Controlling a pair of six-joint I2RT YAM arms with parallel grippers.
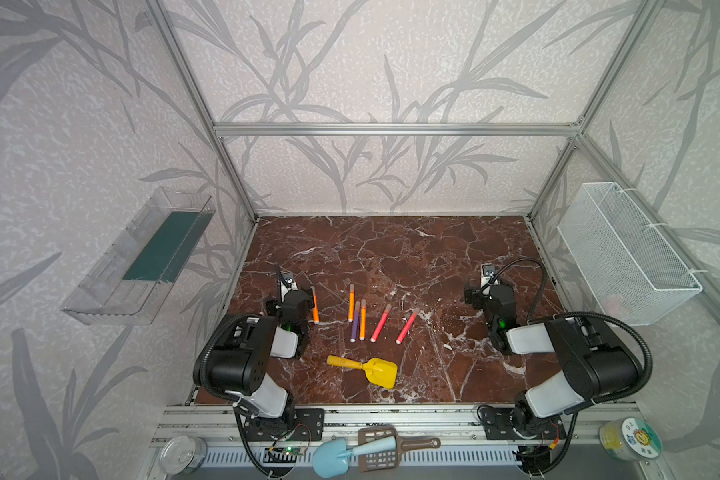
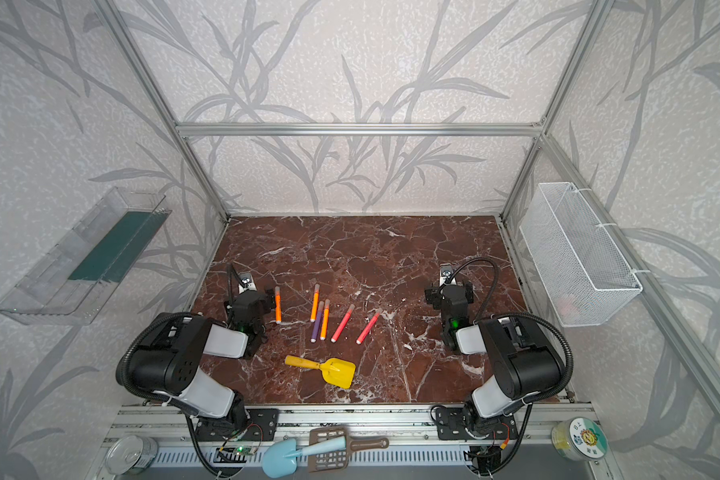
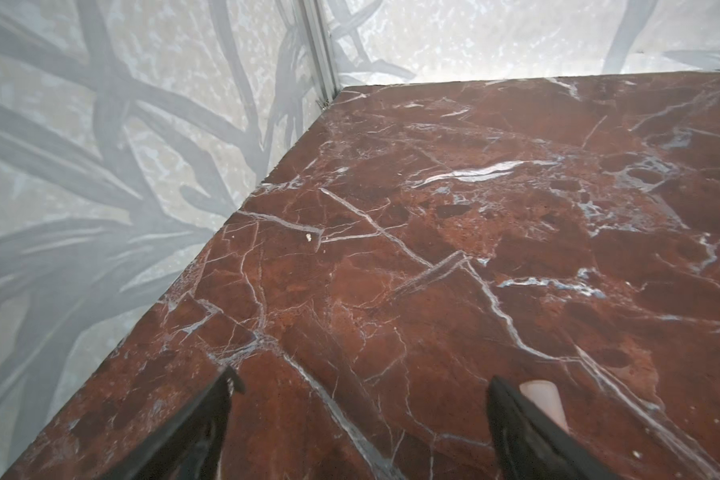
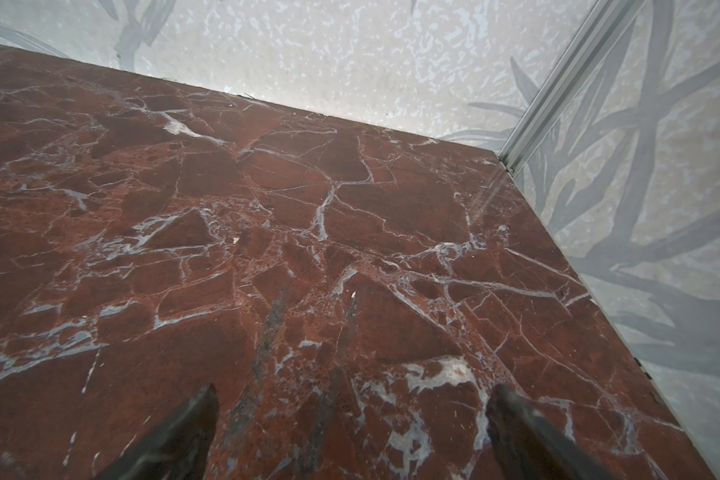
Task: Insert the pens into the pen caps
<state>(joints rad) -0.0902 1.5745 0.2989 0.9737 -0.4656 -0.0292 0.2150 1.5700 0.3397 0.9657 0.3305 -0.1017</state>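
Observation:
Several pens lie on the red marble table (image 1: 391,249), in both top views. An orange pen (image 1: 315,307) lies just right of my left gripper (image 1: 288,300). Two more orange pens (image 1: 351,305), a purple one (image 1: 355,324) and two red-pink ones (image 1: 380,324) lie mid-table. Each carries a pale translucent pen cap (image 1: 351,287) on its far end. In the left wrist view my left gripper (image 3: 362,380) is open over bare marble, and a pale cap end (image 3: 541,399) shows outside one finger. My right gripper (image 4: 354,390) is open and empty, at the right (image 1: 491,293).
A yellow toy shovel (image 1: 364,369) lies in front of the pens. A white wire basket (image 1: 624,253) hangs on the right wall, a clear tray (image 1: 142,253) on the left wall. A blue shovel (image 1: 333,455), a brown scoop (image 1: 387,451) and tins sit beyond the front rail.

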